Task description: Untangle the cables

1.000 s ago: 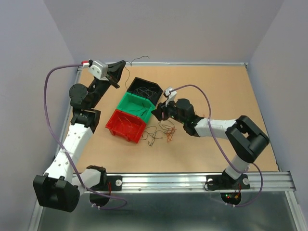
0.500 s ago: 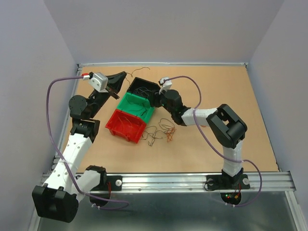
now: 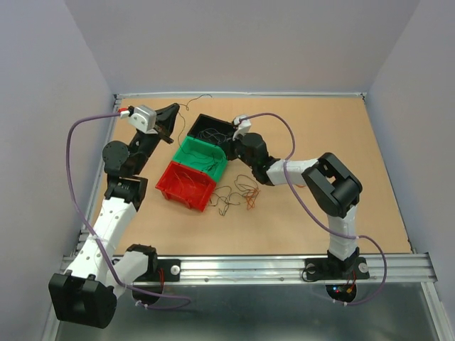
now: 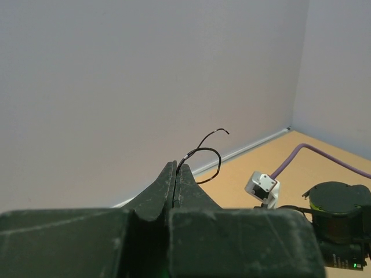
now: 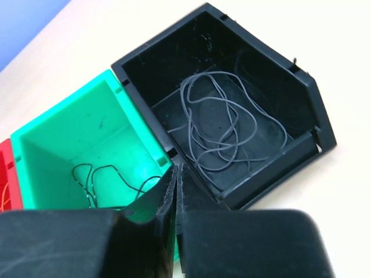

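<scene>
Left fingers (image 4: 167,188) slightly back, black wire (image 4: 204,149) between

Top external: sits above and behind the arm bases, looking down on the whole table (image 3: 355,142). Left wrist: faces nearly level, past the left gripper (image 4: 175,167) toward the wall (image 4: 116,69). Right wrist: looks steeply down, close over the black bin (image 5: 174,63) and green bin (image 5: 64,133), both also in the top view.

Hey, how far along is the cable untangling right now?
Done: loose wires already lie in the black bin, green bin and red bin. In hand: the left gripper is shut on one black wire, raised. The right gripper is shut, empty. Left: a tangle on the table by the bins.
</scene>
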Tool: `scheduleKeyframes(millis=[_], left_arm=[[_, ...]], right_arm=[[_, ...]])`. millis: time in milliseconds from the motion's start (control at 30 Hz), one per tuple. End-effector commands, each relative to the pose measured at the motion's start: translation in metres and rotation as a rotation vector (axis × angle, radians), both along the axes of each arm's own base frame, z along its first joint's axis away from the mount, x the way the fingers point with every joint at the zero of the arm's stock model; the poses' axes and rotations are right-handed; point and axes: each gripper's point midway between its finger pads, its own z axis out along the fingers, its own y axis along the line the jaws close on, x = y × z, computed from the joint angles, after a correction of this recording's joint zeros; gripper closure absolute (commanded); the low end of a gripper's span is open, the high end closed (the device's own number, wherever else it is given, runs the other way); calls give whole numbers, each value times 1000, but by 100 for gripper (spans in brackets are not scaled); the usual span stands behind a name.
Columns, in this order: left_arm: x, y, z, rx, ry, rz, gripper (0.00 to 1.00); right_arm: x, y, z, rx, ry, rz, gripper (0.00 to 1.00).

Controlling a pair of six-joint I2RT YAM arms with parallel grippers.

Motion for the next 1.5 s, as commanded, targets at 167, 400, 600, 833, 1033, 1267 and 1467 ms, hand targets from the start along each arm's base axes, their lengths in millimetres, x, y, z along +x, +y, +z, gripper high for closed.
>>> scheduleKeyframes(millis=[167,400,600,833,1033,1267,1467], left_arm=[[-2,14,14,30,-89,56,100],[21,17,-5,120,-89,88,100],[43,4,-43,275,-55,-17,100],[49,-14,-70,380,-49,-133,100],[45,-28,-80,377,-34,-238,100],[42,-34,-79,314,-35,-285,100],[34,-35,-74,299,-46,-296,100]], right_arm=[[-9,6,47,49,-152,59,71],[-32,7,52,48,-195,165,69],[-47,14,54,40,-231,264,60],[-71,38,59,36,-280,476,45],[-73,56,65,55,-304,550,43],[-87,95,69,73,-336,627,30],[-88,123,75,73,-379,593,30]])
